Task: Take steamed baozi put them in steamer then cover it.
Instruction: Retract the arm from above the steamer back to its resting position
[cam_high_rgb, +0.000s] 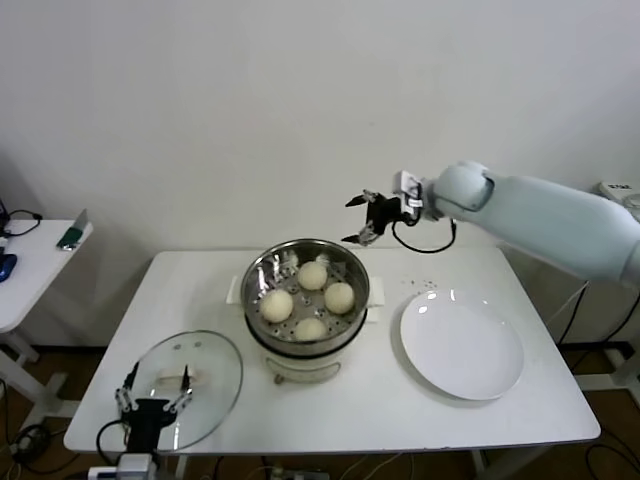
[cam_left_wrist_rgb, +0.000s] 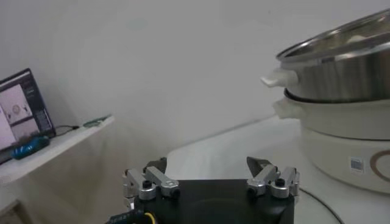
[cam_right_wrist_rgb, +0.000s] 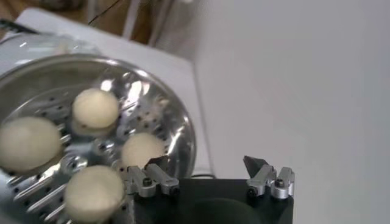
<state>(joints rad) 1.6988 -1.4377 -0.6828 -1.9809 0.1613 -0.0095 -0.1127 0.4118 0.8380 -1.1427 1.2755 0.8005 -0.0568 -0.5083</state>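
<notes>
Steamer (cam_left_wrist_rgb: 341, 91) cut off at frame edge

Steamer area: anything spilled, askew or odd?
Nothing stands out. Four baozi sit in the steamer, the glass cover lies flat on the table beside it, the white plate is bare. No spills.

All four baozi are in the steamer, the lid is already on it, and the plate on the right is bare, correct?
Not quite. The glass lid is not on the steamer: in the head view it lies on the table to the robot's left of it, under the left tool. The four baozi do sit in the open steamer, and the plate is bare.
</notes>
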